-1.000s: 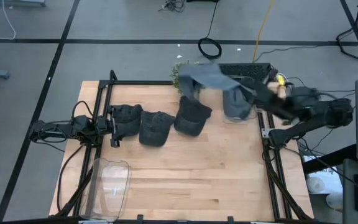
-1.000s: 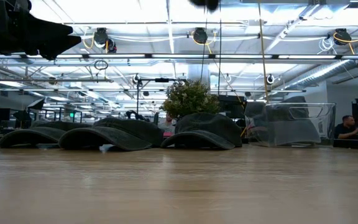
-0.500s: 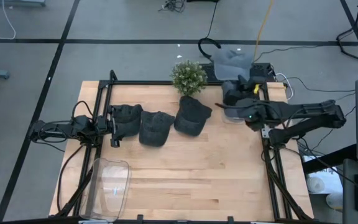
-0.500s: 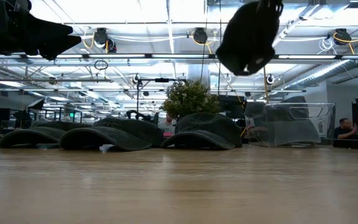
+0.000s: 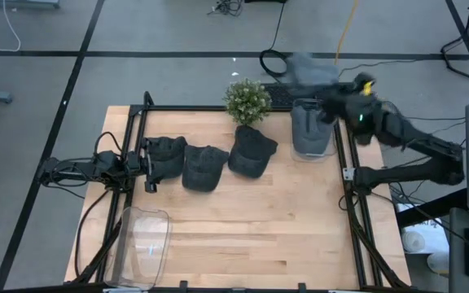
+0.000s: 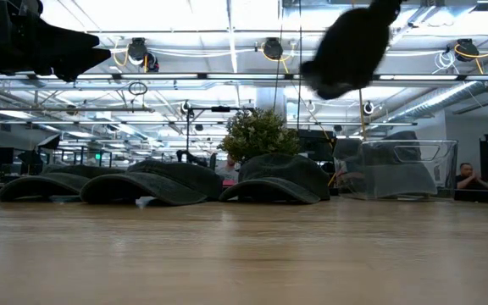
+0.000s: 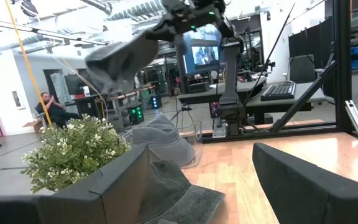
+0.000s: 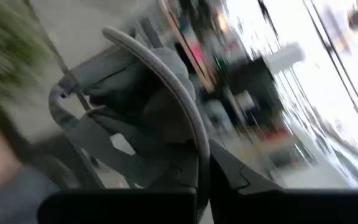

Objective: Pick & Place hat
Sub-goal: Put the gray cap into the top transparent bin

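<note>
While the right gripper [image 5: 332, 91] was high over the far right part of the table half a second ago, it now swings down and back, carrying a grey hat [image 5: 309, 72] out past the table's far edge — in the high view the hat hangs above the floor just behind the clear bin [image 5: 310, 138], which already holds another grey hat. The right wrist view shows the fingers pressed together on the hat's brim [image 8: 166, 81], so the pinch looks secure, though the motion blur suggests a fast swing. I judge this a carry in progress: the hat is lifted and clear of everything, but not over the bin, so the placing is not yet done. In the low view the hat [image 6: 350, 51] hangs high above the table, drooping from the grip; its long axis runs on a slant, crown end low and toward the plant [image 5: 246, 99], gripped end high. From above, its long axis lies roughly across the table's width, the free end pointing toward the left side. Three dark hats [image 5: 206, 163] lie in a row on the table [image 5: 243, 236], untouched. The left gripper [image 5: 148, 167] waits at the left end of that row, its fingers spread apart and holding nothing — the left wrist view shows a wide gap between them.
</note>
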Motion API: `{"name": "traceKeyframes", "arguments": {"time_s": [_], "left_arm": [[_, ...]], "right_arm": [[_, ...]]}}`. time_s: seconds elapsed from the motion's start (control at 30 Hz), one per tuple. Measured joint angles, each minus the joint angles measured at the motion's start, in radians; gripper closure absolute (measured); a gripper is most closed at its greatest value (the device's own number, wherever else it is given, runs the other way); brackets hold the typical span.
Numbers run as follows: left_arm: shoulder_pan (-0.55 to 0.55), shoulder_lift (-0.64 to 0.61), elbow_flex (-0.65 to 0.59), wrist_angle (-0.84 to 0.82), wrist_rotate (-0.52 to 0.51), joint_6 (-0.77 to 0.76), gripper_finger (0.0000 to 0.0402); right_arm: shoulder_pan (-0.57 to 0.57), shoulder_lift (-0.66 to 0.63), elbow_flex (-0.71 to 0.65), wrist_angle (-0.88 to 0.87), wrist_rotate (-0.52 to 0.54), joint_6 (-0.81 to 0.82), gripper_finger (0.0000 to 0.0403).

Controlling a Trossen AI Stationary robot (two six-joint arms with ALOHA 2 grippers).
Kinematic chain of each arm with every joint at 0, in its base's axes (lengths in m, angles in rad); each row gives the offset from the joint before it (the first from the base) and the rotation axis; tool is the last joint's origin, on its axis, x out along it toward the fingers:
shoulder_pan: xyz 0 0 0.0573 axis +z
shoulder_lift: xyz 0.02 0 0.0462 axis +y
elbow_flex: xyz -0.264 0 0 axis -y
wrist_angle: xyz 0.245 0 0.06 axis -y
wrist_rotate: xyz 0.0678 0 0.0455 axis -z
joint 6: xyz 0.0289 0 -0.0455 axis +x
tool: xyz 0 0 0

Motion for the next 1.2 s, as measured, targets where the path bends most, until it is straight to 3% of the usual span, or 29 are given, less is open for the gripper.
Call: {"name": "traceKeyframes", "arguments": {"time_s": [0.1,0.27,0.4,0.53,0.8,1.2], "left_arm": [[0.000,0.000,0.000,0.000,0.000,0.000,0.0108],[0.000,0.000,0.000,0.000,0.000,0.000,0.0108],[0.000,0.000,0.000,0.000,0.000,0.000,0.0108],[0.000,0.000,0.000,0.000,0.000,0.000,0.0108],[0.000,0.000,0.000,0.000,0.000,0.000,0.0108],[0.000,0.000,0.000,0.000,0.000,0.000,0.0108]], "right_arm": [[-0.153,0.033,0.097,-0.173,-0.042,0.023,0.0403],[-0.378,0.088,0.179,-0.384,-0.264,0.136,0.0403],[-0.474,0.071,0.183,-0.458,-0.446,0.209,0.0403],[-0.498,0.034,0.184,-0.500,-0.567,0.257,0.0403],[-0.481,-0.070,0.184,-0.446,-0.495,0.156,0.0403],[-0.446,-0.197,0.184,-0.645,-0.825,0.289,0.0403]]}}
